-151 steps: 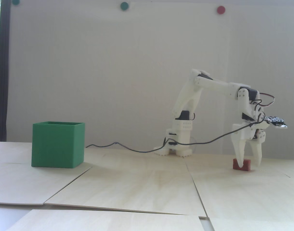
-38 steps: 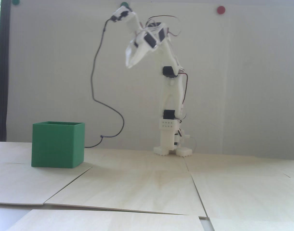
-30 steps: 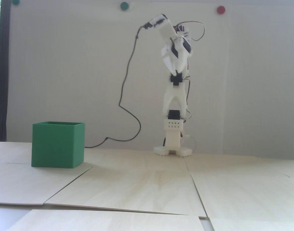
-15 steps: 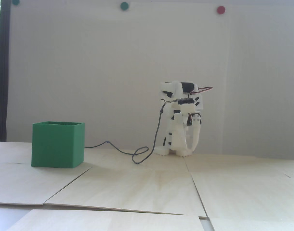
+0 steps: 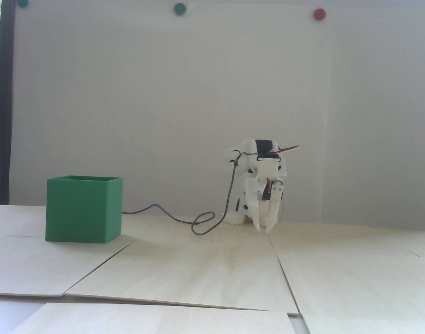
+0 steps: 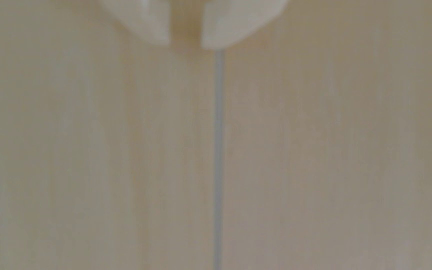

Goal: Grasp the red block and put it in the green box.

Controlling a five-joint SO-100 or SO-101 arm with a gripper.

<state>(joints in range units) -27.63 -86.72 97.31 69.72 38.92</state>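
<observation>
Jaws sitting slightly apart and empty, gripper point(image 5: 264, 229) pointing down near the wood panels point(image 5: 184, 271), green box point(image 5: 83, 208) well off to fixed-view left, red block not showing anywhere, possibly already boxed.

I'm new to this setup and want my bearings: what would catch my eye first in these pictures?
The green box stands out at the left of the fixed view, on the pale wooden boards. Right of centre, the white arm folds down with its hand just above the boards, jaws slightly apart and empty, a dark cable looping beside it. No red block shows in either view; the only red is a round magnet on the wall.
</observation>
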